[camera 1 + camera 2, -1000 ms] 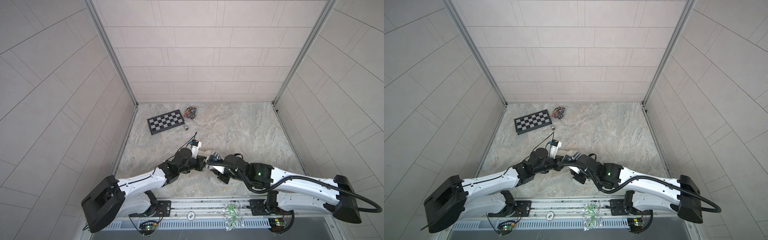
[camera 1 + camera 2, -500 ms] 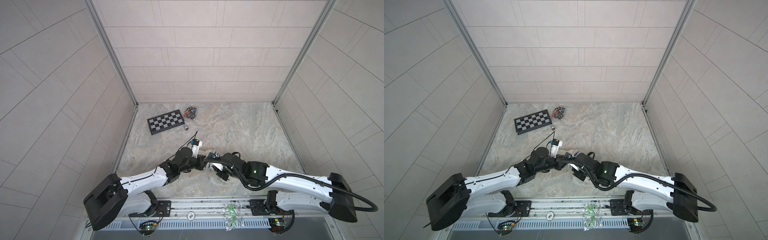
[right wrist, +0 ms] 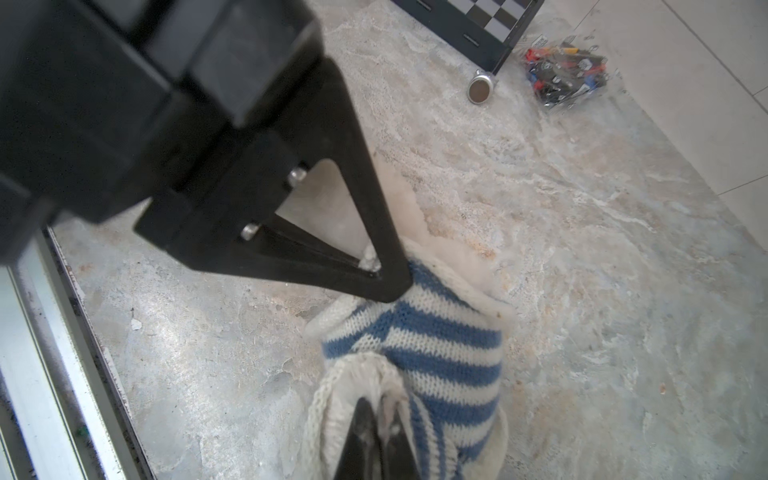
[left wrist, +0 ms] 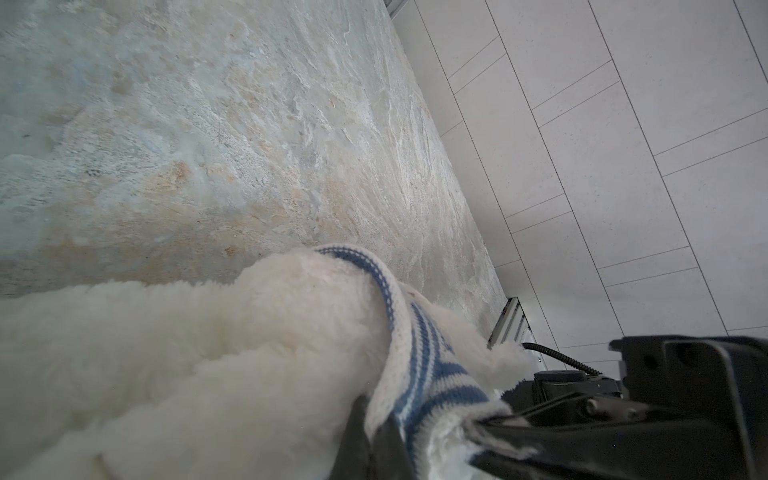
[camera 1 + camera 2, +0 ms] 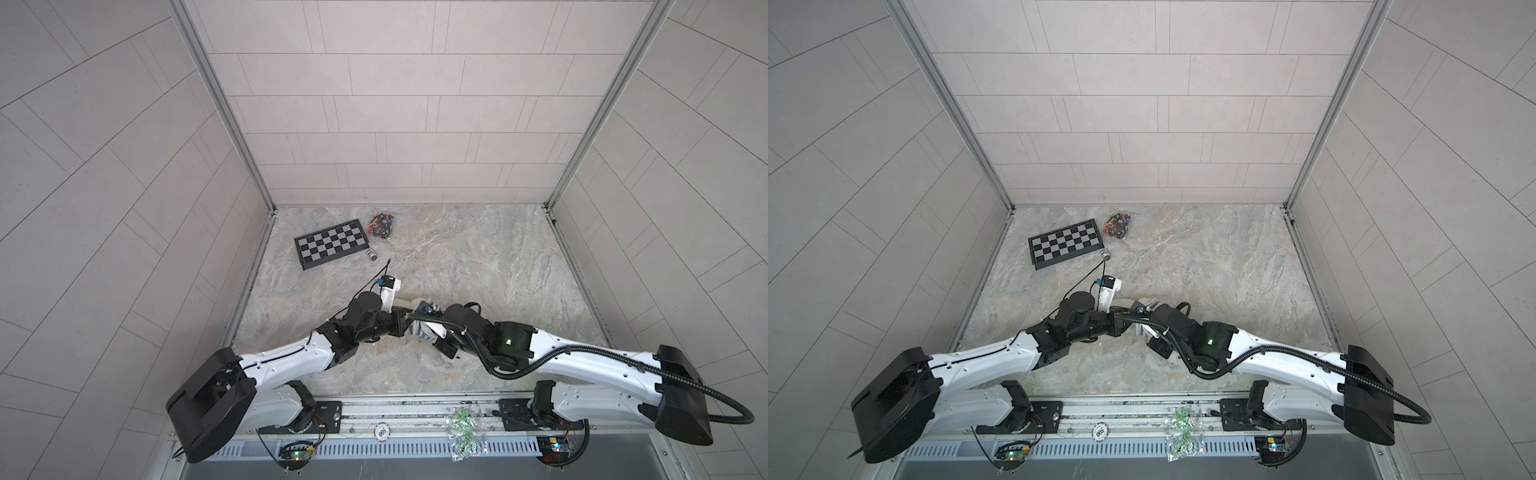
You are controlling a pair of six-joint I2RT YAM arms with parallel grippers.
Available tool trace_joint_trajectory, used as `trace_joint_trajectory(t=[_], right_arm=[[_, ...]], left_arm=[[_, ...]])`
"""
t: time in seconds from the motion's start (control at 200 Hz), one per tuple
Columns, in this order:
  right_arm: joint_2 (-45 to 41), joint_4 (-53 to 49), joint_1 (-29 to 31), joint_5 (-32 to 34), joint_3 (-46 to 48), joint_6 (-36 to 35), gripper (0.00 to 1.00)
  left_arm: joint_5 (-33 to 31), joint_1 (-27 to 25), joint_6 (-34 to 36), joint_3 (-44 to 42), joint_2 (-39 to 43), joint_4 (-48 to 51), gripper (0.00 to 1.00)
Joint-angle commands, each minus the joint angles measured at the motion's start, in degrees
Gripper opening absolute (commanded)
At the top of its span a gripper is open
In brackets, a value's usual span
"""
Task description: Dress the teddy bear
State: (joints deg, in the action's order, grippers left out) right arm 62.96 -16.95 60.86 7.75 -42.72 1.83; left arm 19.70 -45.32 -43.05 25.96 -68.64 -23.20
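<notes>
Reading from the left, we pass the chessboard (image 5: 331,243), a metal cap (image 5: 371,254) and a bag of bits (image 5: 381,219) at the back, well apart from the work and no part of it. Nearer the front, the left gripper (image 3: 384,284) is clamped on the white edge of the shirt (image 3: 436,345) with some fur caught in the pinch, which we judge anchors that side. The bear (image 4: 208,353) lies on the table (image 5: 478,270) between the two arms, near the front middle. The striped shirt is partly round it, but we cannot tell which part the blue-trimmed opening circles. Further right, the right gripper (image 3: 380,432) is closed tight on a bunched knitted edge, opposite the left one. We think the two pinches face each other so the knit stretches open and can be drawn along the body.
</notes>
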Motion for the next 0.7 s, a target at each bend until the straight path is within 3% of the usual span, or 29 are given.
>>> trace_joint_trajectory(t=[0.0, 0.365, 0.481, 0.691], right_arm=[[-5.7, 1.6, -1.4, -0.1, 1.4, 2.5, 0.00], [-16.4, 11.5, -8.6, -7.2, 6.9, 14.0, 0.00], [-15.0, 11.5, -9.7, -8.0, 8.5, 14.4, 0.22], [-12.4, 7.5, -9.5, -15.8, 4.7, 8.7, 0.37]], left_arm=[[-1.1, 0.9, 1.5, -0.9, 1.2, 1.5, 0.00], [-2.7, 2.2, 3.7, -4.1, 1.3, 3.3, 0.00], [-1.5, 2.2, 2.9, -4.1, 1.2, 1.4, 0.00], [0.8, 2.2, 0.4, -3.5, -0.5, -3.5, 0.00]])
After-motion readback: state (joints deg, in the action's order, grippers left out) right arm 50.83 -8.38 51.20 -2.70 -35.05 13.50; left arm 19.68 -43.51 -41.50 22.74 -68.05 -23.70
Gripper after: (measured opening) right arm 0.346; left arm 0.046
